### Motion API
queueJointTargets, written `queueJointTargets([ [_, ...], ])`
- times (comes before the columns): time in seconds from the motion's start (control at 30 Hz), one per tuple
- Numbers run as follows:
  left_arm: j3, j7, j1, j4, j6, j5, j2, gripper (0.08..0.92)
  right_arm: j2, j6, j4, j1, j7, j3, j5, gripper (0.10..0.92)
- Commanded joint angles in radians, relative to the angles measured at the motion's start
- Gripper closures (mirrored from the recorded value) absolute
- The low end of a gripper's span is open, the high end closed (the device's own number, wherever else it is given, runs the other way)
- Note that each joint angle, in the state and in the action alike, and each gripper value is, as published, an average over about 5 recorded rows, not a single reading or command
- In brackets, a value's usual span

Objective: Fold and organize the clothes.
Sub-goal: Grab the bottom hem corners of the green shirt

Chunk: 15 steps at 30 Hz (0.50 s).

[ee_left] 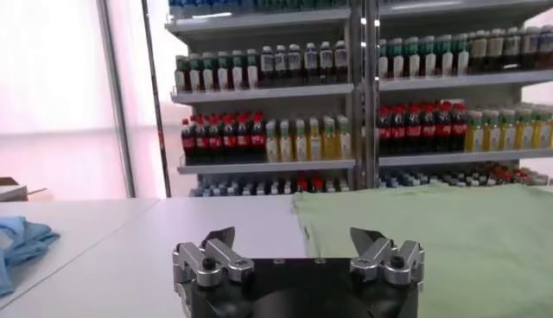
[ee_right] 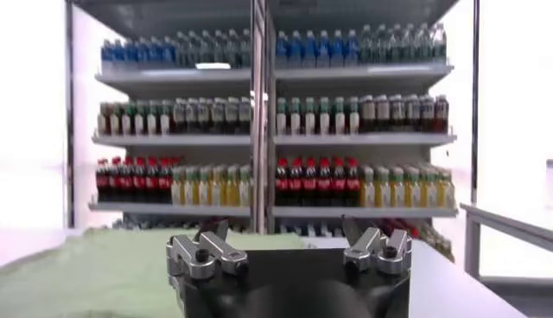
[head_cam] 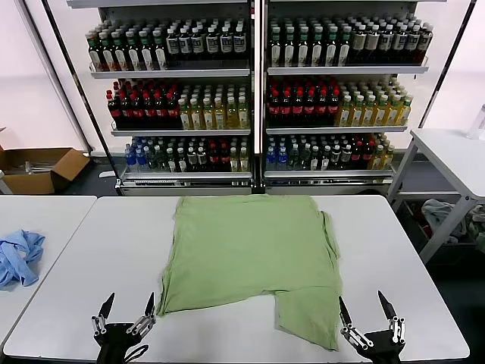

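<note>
The light green shirt (head_cam: 250, 254) was spread out on the white table (head_cam: 114, 243), barely folded; most folding remained. The left gripper (head_cam: 126, 306) and right gripper (head_cam: 365, 307) were held wide apart, empty.

Drink shelves (head_cam: 258, 91), white table (head_cam: 91, 258), bright windows (head_cam: 38, 83)

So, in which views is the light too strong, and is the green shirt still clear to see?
Head view: even light, the green shirt clear on the table. Left wrist view: the wall at one side washes out white, shirt still readable. Right wrist view: both sides burn out, the shirt is a soft, pale blur low beside the right gripper.
</note>
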Motion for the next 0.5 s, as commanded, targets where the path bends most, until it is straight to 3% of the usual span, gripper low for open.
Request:
queueJointTargets([
  [0.03,-0.004,-0.051,-0.094,-0.108,0.421,-0.193,0.031,0.177,-0.020,-0.383,0.131,0.003,0.095,-0.011,0.078,0.203],
  [0.5,0.007,0.034,-0.116,-0.044,0.346,-0.255,0.028,0.177,-0.008,-0.442,0.099,-0.018,0.109,-0.028,0.141,0.203],
])
